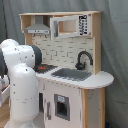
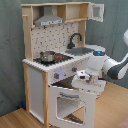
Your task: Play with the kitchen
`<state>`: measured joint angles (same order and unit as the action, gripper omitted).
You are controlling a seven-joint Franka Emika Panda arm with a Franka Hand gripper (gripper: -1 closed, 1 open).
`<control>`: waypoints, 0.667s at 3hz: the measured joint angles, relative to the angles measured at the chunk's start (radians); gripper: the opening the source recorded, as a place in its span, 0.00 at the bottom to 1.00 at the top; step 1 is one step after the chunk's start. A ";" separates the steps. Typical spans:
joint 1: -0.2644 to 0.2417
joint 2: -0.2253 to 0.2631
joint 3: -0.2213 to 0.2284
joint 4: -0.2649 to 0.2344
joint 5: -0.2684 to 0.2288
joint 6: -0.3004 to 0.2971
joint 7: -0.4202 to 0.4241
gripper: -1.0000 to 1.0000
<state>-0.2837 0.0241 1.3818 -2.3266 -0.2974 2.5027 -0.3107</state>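
Step in hand, by my read: working the oven door (image 2: 70,102) of the toy kitchen (image 2: 55,55), which stands against the grey backdrop on the wood floor, filling the middle of both exterior views. In the second exterior view the oven door hangs partly open, swung outward below the knob panel, its window frame showing and its top edge reaching toward the arm. The gripper (image 2: 81,78) sits just at that top edge, below the counter front, with the white wrist (image 2: 96,62) above it and the arm (image 2: 119,67) running off the second exterior view's right. Cannot tell if the fingers are spread or pinched, or whether they grip the door edge or only sit beside it; contact looks likely but is not clear. Nothing else seems carried. In the first exterior view the arm's white links (image 1: 22,80) block the kitchen's stove side, so the gripper is hidden there. On the stovetop a small pot (image 2: 48,56) sits beside the grey sink (image 2: 84,50) and black faucet (image 2: 75,39). Next move likely calls for swinging the door further open or pushing it shut, following the hinge arc at the door's left side so the light frame does not twist or tip the kitchen.
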 joint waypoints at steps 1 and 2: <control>0.000 0.000 0.057 0.000 -0.004 0.000 0.084 0.00; -0.011 -0.012 0.073 -0.003 -0.042 -0.035 0.180 0.00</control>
<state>-0.2949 0.0122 1.4553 -2.3294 -0.3391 2.4674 -0.1311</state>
